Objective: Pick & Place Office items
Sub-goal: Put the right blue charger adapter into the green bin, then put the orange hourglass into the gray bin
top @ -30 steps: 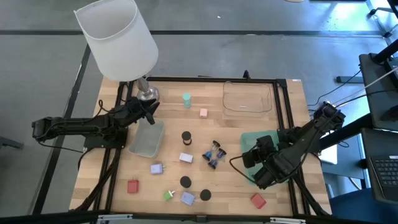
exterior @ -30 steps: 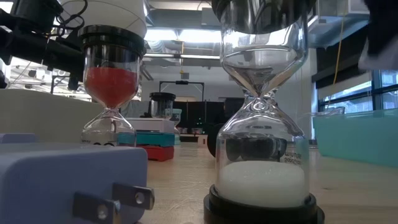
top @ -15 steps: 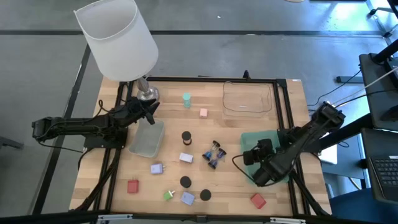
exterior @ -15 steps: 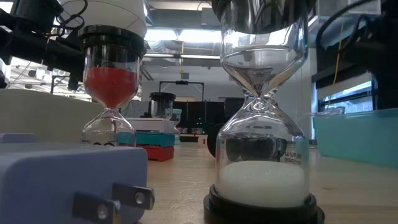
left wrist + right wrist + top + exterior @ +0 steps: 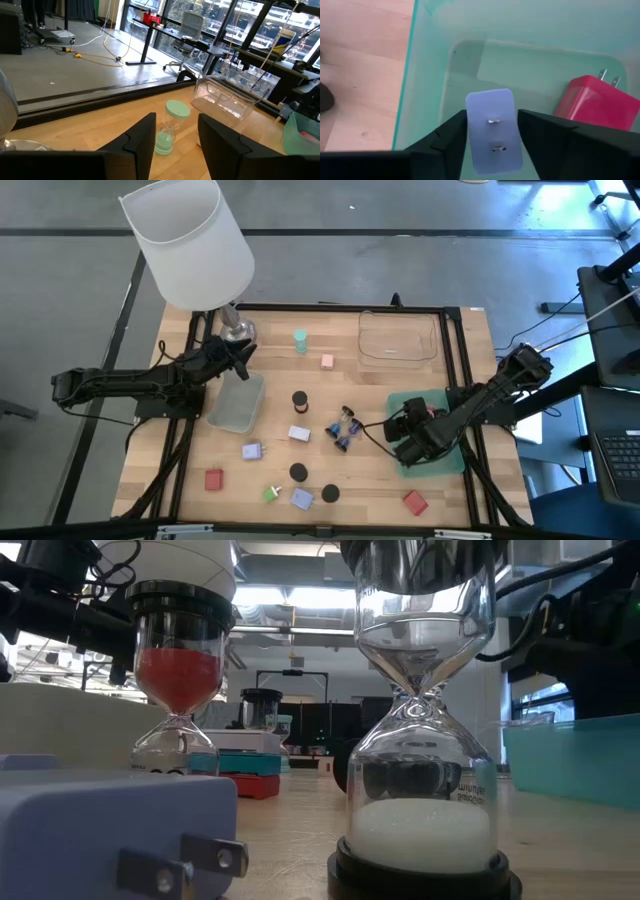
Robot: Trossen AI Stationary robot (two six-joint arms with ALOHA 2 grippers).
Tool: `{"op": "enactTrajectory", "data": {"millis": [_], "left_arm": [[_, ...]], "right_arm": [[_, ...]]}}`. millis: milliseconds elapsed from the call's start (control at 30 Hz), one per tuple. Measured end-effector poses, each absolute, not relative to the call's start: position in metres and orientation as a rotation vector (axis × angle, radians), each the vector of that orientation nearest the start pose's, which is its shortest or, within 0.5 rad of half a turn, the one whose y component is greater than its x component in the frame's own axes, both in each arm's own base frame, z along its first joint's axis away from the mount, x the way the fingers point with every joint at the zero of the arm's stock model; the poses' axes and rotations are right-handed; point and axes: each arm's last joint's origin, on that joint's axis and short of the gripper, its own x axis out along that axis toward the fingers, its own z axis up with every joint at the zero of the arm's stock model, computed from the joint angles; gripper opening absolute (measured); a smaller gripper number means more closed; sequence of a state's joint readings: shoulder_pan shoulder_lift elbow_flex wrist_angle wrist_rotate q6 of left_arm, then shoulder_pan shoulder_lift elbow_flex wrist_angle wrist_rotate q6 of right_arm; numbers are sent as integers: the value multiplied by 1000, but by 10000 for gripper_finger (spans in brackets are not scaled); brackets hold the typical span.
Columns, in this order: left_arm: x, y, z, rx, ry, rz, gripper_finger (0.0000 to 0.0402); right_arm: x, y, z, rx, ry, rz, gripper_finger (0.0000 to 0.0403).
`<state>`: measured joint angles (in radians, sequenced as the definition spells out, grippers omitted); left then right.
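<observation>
Heads up: from above, the right gripper [image 5: 408, 442] covers most of the teal tray [image 5: 452, 461], so you can't see the lilac-blue block [image 5: 494, 131] lying in it, and just a bit of the red block [image 5: 596, 103] shows; only the right wrist view shows them both, and there the lilac block shows whole between the fingers [image 5: 451, 141]. In the low view the white-sand hourglass [image 5: 422, 710] next to that tray loses its top cap at the frame edge, and the lilac plug block [image 5: 110, 835] beside it is cropped too. The lamp shade [image 5: 188, 238] hides the table corner under it, far across from the tray, and in the left wrist view the tray [image 5: 303, 133] is cut at the edge, with only part of the red block showing in it.
</observation>
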<state>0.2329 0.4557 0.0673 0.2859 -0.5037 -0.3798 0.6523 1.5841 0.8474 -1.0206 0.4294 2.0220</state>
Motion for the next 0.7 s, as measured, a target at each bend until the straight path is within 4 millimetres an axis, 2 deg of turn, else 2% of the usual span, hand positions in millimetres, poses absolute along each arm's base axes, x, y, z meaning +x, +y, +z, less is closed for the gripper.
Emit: {"op": "enactTrajectory", "data": {"millis": [233, 333, 433, 567, 700], "left_arm": [[118, 42, 173, -348, -36, 746, 143], [118, 42, 173, -348, -36, 746, 143], [118, 42, 173, -348, -36, 746, 143], [118, 42, 173, -348, -37, 746, 143], [118, 42, 173, -348, -37, 746, 143]], "right_arm": [[189, 129, 156, 730, 945, -1170, 270], [194, 133, 165, 764, 951, -1143, 312], [202, 142, 188, 748, 936, -1025, 351], [207, 152, 228, 674, 883, -820, 390], [197, 150, 264, 607, 780, -719, 395]]}}
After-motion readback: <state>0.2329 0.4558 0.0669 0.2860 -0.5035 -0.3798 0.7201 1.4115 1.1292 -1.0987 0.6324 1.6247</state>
